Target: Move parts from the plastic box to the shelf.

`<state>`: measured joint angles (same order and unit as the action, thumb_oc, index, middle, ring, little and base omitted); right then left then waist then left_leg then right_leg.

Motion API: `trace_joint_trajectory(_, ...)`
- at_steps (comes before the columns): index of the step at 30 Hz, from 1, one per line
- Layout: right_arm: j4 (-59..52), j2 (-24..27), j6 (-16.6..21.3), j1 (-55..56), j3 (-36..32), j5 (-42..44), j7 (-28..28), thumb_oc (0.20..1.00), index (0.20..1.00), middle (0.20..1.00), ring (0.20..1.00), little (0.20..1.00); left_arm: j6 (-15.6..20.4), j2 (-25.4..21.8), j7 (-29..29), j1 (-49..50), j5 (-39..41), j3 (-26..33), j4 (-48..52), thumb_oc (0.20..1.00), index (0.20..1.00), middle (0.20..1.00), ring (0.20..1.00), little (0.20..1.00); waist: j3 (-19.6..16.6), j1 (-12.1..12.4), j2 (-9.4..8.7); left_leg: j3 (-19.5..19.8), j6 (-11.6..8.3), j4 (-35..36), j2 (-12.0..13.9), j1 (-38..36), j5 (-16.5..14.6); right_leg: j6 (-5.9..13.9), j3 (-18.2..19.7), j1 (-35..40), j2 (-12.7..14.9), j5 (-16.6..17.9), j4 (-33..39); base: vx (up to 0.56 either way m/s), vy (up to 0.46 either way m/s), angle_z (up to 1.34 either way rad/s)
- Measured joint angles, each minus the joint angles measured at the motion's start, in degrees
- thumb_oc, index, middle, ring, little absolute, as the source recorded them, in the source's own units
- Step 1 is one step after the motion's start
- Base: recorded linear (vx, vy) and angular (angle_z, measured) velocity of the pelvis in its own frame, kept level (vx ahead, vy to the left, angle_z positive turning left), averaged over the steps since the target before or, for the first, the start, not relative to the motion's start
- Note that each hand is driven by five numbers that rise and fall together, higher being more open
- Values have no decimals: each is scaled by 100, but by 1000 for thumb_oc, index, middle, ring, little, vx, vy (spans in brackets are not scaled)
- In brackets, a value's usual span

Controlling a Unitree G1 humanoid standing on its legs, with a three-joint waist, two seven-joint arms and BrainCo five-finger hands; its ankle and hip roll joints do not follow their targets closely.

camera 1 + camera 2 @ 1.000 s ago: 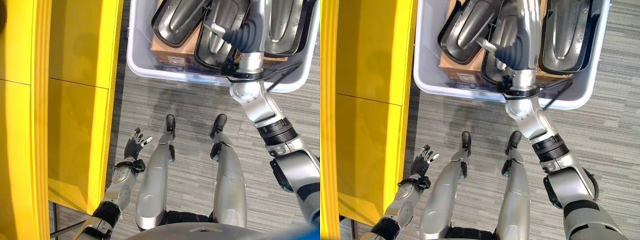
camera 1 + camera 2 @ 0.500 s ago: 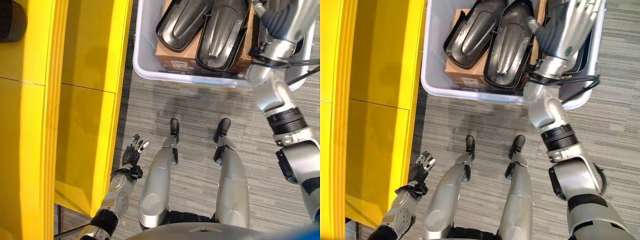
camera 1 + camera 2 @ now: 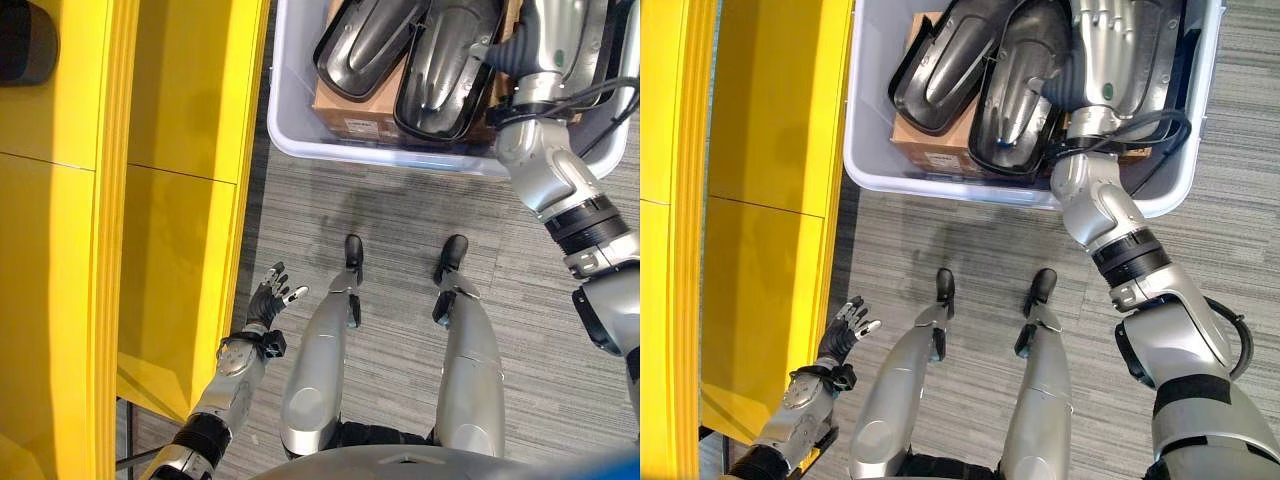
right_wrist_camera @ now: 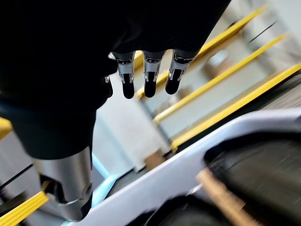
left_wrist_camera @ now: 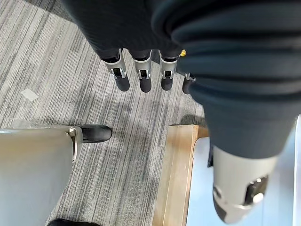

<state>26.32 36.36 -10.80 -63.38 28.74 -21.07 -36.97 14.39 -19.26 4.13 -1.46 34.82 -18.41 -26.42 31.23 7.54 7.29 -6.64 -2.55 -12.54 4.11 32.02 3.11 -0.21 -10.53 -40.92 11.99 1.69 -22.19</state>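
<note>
Fingers [image 3: 1110,20] above glossy black parts [image 3: 1015,75].

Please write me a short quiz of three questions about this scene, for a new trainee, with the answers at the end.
1. True or false: the right hand is holding a black part.
2. Where is the left hand?
A. inside the plastic box
B. low beside the yellow shelf, fingers relaxed, holding nothing
C. resting on a cardboard box
3. Fill in: the black moulded parts lie on a ______ box inside the plastic box.

Key
1. False: it hangs open over the box, fingers straight.
2. B; the yellow shelf stands on the robot's left.
3. Cardboard.
</note>
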Motion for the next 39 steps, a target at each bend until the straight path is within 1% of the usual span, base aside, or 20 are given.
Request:
trace_joint_trajectory(2,268,-1,-31,-38,-2,656,326,1000,1000,1000,1000,1000,-46,-3,2,-13,1,-7,40,1000,1000,1000,1000,1000,1,-8,-1,91,-10,-63,4,109,7,-7,-90,-29,9,-3,-8,-3,-64,13)
trace_joint_trajectory(3,330,-43,-79,-37,-4,815,387,1000,1000,1000,1000,1000,-50,-7,2,-8,1,-7,40,1000,1000,1000,1000,1000,1,-7,-2,91,-9,-63,3,112,6,-9,-90,-34,10,-4,-12,2,-32,5)
trace_joint_trajectory(5,414,-174,-153,-31,-18,1558,411,1000,1000,1000,1000,1000,-55,-11,3,-14,0,-7,43,1000,1000,1000,1000,1000,2,-25,-3,92,-10,-66,1,127,6,-12,-89,-50,16,-12,-28,0,0,0)
trace_joint_trajectory(6,438,-202,-199,-24,-17,1732,425,1000,1000,1000,1000,1000,-55,-11,3,-15,0,-6,47,1000,1000,1000,1000,1000,2,-24,-3,91,-10,-66,2,134,6,-13,-89,-58,15,-12,-28,9,-32,1)
trace_joint_trajectory(7,521,-277,-175,33,-98,2041,239,1000,1000,1000,1000,1000,-61,-13,8,-16,1,-8,44,1000,1000,1000,1000,1000,3,-29,-5,93,-10,-77,5,142,5,-17,-89,-70,13,-22,-44,0,0,0)
trace_joint_trajectory(9,1079,-527,-77,183,-596,2582,-183,1000,1000,1000,1000,1000,-108,-13,7,-28,9,-10,44,1000,1000,1000,1000,1000,2,-23,-7,102,-14,-106,5,163,1,-23,-94,-86,20,-50,-80,-2,1,3)
trace_joint_trajectory(11,1414,-551,-26,301,-868,2639,-477,1000,1000,1000,1000,1000,-132,-14,10,-26,34,-10,18,1000,1000,1000,1000,1000,2,-39,-8,103,-9,-172,6,288,-12,-12,-104,-173,19,-43,-84,0,0,0)
trace_joint_trajectory(13,1622,-558,281,408,-1215,2317,-877,1000,1000,1000,1000,1000,-131,14,12,-37,34,-27,16,1000,1000,1000,1000,1000,3,-59,-11,91,-4,-173,-4,350,-15,3,-78,-247,20,-25,-82,0,6,-3)
trace_joint_trajectory(15,1482,-478,416,528,-1328,1835,-1070,1000,1000,1000,1000,1000,-123,-1,82,-36,49,-98,20,1000,1000,1000,1000,1000,3,-132,-11,77,6,-173,-9,355,-22,14,-52,-255,21,-16,-66,-7,34,-5)
trace_joint_trajectory(16,1457,-477,420,532,-1323,1815,-1070,1000,1000,1000,1000,1000,-123,0,87,-36,49,-99,22,1000,1000,1000,1000,1000,3,-138,-11,76,6,-172,-9,354,-22,14,-51,-256,22,-16,-65,-12,34,-6)
trace_joint_trajectory(17,1036,-464,445,545,-1246,1733,-1080,1000,1000,1000,1000,1000,-123,6,119,-53,50,-100,29,1000,1000,1000,1000,1000,3,-214,-11,71,7,-160,-6,347,-23,15,-34,-260,9,-8,-45,-9,28,-7)
trace_joint_trajectory(19,840,-469,457,547,-1182,1719,-1065,1000,1000,1000,1000,1000,-116,16,118,-118,54,-112,41,1000,1000,1000,1000,1000,3,-217,-10,54,9,-150,-2,325,-24,11,2,-265,-4,-8,-46,-6,33,-8)
trace_joint_trajectory(22,840,-483,320,600,-1104,1824,-883,1000,1000,1000,1000,1000,-114,23,119,-123,54,-115,35,1000,1000,1000,1000,1000,3,-215,-10,-3,17,-151,-1,325,-33,12,28,-280,1,-6,-45,-1,7,-1)
trace_joint_trajectory(25,871,-510,309,782,-1020,2375,-609,1000,1000,1000,1000,1000,-103,22,118,-150,56,-116,35,1000,1000,1000,1000,1000,3,-194,-10,-29,31,-150,-2,326,-44,14,33,-281,6,-3,-37,0,0,0)
trace_joint_trajectory(28,879,-568,429,817,-1028,2636,-315,1000,1000,1000,1000,1000,-82,22,112,-150,57,-113,16,1000,1000,1000,1000,1000,3,-205,-11,-50,34,-152,-3,317,-52,22,52,-278,6,4,-32,0,-5,-1)
trace_joint_trajectory(30,879,-585,584,742,-1023,2785,58,1000,1000,1000,1000,1000,-20,22,111,-150,57,-112,16,1000,1000,1000,1000,1000,3,-207,-11,-52,34,-156,1,304,-52,23,56,-270,3,4,-44,-3,-18,0)
trace_joint_trajectory(32,877,-650,671,705,-1000,2985,306,1000,1000,1000,1000,1000,-18,21,108,-150,54,-110,8,1000,1000,1000,1000,1000,2,-199,-13,-45,33,-162,6,302,-51,16,50,-266,0,-1,-63,-3,-17,1)
trace_joint_trajectory(33,847,-651,691,683,-961,3162,441,1000,1000,1000,1000,1000,-17,21,108,-150,53,-109,-9,1000,1000,1000,1000,1000,1,-201,-15,-42,32,-174,9,300,-52,15,48,-262,-1,-2,-71,0,0,0)
trace_joint_trajectory(35,664,-674,754,670,-942,3944,774,1000,1000,1000,1000,1000,-18,20,108,-150,52,-109,-20,1000,1000,1000,1000,1000,-2,-203,-21,-40,32,-198,16,291,-52,14,47,-245,-4,-3,-86,0,0,0)
trace_joint_trajectory(39,689,-956,816,642,-978,5072,1209,1000,1000,1000,1000,1000,-7,20,99,-150,52,-90,-150,1000,1000,1000,1000,1000,-8,-205,-33,-20,18,-261,33,241,-61,13,28,-171,-12,-2,-107,0,0,0)
